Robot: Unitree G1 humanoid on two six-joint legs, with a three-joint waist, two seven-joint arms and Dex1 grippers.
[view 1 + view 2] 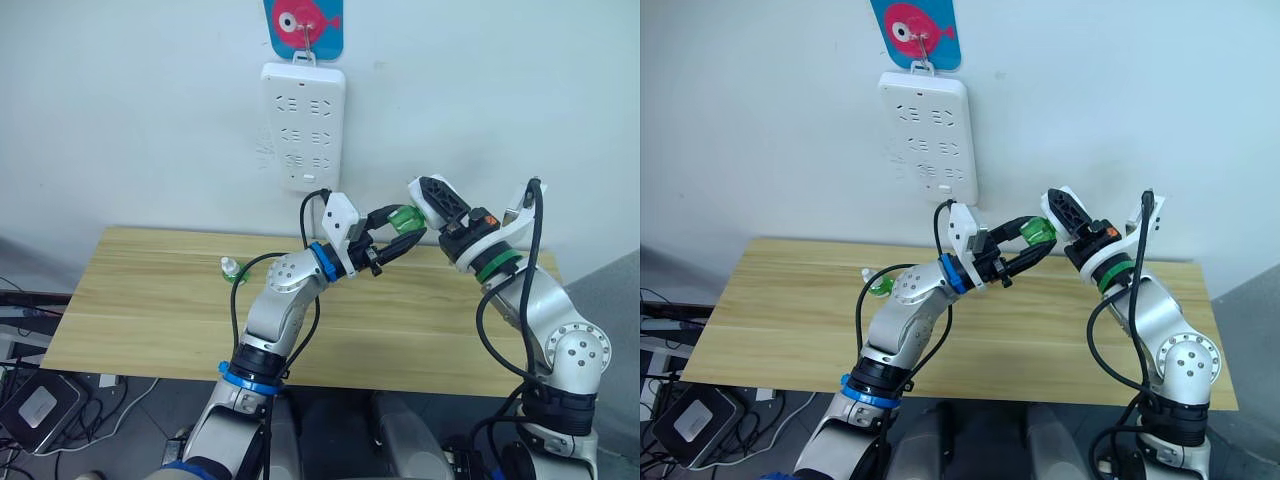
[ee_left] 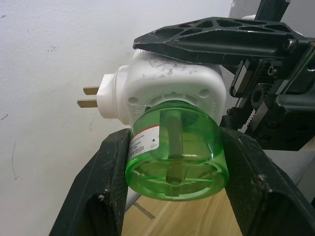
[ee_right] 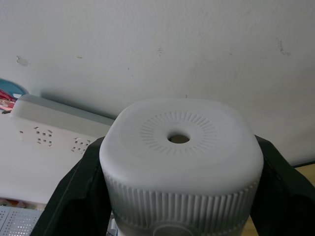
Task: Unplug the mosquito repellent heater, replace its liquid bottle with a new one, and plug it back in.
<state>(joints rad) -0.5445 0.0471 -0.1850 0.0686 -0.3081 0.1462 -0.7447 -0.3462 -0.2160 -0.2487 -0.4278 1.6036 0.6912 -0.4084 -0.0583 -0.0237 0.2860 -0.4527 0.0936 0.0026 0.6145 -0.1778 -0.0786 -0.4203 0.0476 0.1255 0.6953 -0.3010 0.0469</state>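
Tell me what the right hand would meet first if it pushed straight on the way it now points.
Likely the white wall. The right hand, clamped on the mosquito repellent heater, faces it, with the power strip off to one side. Depth is unclear.

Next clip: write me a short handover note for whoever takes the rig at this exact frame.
Right gripper: shut on the heater, held in the air over the table.
Left gripper: shut on the green bottle, which sits in the heater.
Done: heater is unplugged, prongs free; power strip hangs on the wall.
Another small green bottle lies on the table, at the robot's left.
Left: get the bottle out, fit the new one, plug back in.
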